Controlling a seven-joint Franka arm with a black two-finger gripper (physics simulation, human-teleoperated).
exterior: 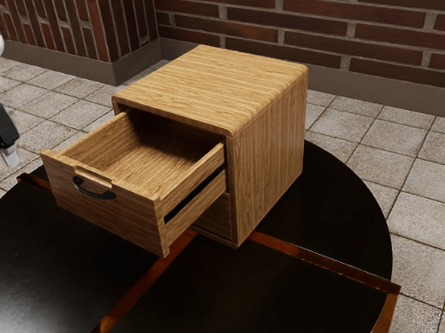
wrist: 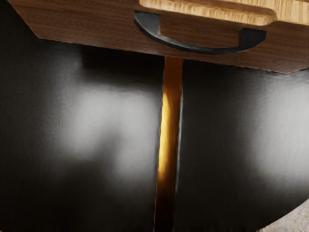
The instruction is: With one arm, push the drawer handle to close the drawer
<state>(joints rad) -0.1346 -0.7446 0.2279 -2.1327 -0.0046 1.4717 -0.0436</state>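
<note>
- Specimen: upper drawer [exterior: 107,206] stood well out of the cabinet [exterior: 267,150], its empty tray exposed. Cabinet rested on the dark round bench [exterior: 312,308].
- Target: curved black handle [exterior: 92,193], fixed to the outer face of the drawer, just below the notch [exterior: 91,176] in its top edge.
- Pincer [exterior: 10,157]: at the exterior view's left edge, out in front of the drawer face and clear of it. Whether wide or narrow could not be told.
- Key relation: handle lay from the pincer toward the exterior view's right and somewhat lower in that view, with a gap between; no contact. Wrist view agreed: handle in sight, bare bench before the face.
- Axis: handle's long axis ran crosswise along the drawer front, square to the slide direction; its bow stood out from the face.
- Arm: one only, on the open side of the drawer, so no choice of side arose.
- Judged step: approach, task at its start. Next move called for lining up with the handle's middle, then pressing straight toward the cabinet.
- Risk, judged: an off-centre push might have skewed the drawer or slid off the bow.
</note>
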